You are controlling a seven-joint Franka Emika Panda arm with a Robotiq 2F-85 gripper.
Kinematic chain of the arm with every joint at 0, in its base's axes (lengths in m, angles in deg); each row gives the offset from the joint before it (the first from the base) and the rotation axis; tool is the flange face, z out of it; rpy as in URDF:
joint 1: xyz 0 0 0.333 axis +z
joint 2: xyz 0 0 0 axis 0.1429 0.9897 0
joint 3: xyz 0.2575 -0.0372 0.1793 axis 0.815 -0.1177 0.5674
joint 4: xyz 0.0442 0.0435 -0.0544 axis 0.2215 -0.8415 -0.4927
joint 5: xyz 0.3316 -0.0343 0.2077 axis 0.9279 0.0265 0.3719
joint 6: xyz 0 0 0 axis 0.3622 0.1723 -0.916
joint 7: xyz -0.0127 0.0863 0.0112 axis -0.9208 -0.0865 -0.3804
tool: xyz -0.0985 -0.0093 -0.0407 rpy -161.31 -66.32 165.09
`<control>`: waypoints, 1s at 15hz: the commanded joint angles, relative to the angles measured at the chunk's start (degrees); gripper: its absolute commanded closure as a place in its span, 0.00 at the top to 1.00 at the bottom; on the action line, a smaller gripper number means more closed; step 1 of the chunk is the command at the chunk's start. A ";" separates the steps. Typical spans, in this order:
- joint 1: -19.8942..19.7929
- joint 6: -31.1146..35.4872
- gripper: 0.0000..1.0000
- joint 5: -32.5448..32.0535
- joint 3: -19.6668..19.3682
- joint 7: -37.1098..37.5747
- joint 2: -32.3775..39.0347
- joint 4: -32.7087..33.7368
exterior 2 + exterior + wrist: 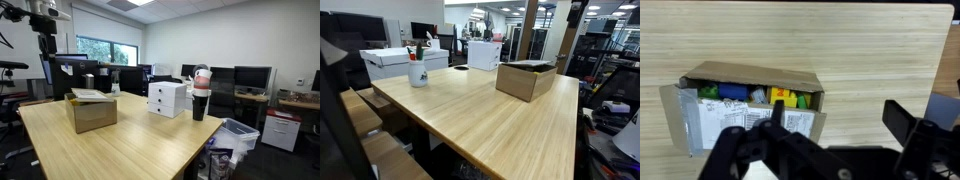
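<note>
An open cardboard box (750, 108) lies on the light wooden table (860, 50). Inside it I see yellow, green and blue items. The box also shows in both exterior views (525, 79) (92, 111). My gripper (838, 120) hangs high above the table, just to the right of the box in the wrist view. Its two black fingers are spread wide with nothing between them. In an exterior view the arm (46, 35) stands at the far left, above and behind the box.
A white mug with pens (417, 71) stands near a table edge. A white drawer unit (167, 98) and a dark cup with pink and white things (200, 96) stand on the table. White boxes (400, 60), desks and monitors surround it.
</note>
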 commanded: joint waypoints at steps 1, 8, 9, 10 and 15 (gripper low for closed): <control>-0.58 -0.22 1.00 0.29 0.40 -0.32 -0.01 0.16; -0.05 -1.10 1.00 0.99 -0.74 -1.89 -0.58 -0.35; -0.06 -1.33 1.00 1.23 -0.94 -1.83 -0.83 -0.57; -0.14 -1.40 1.00 1.21 -1.04 -1.75 -1.24 -0.97; -1.00 -0.41 1.00 1.78 -1.27 0.31 -4.82 -5.30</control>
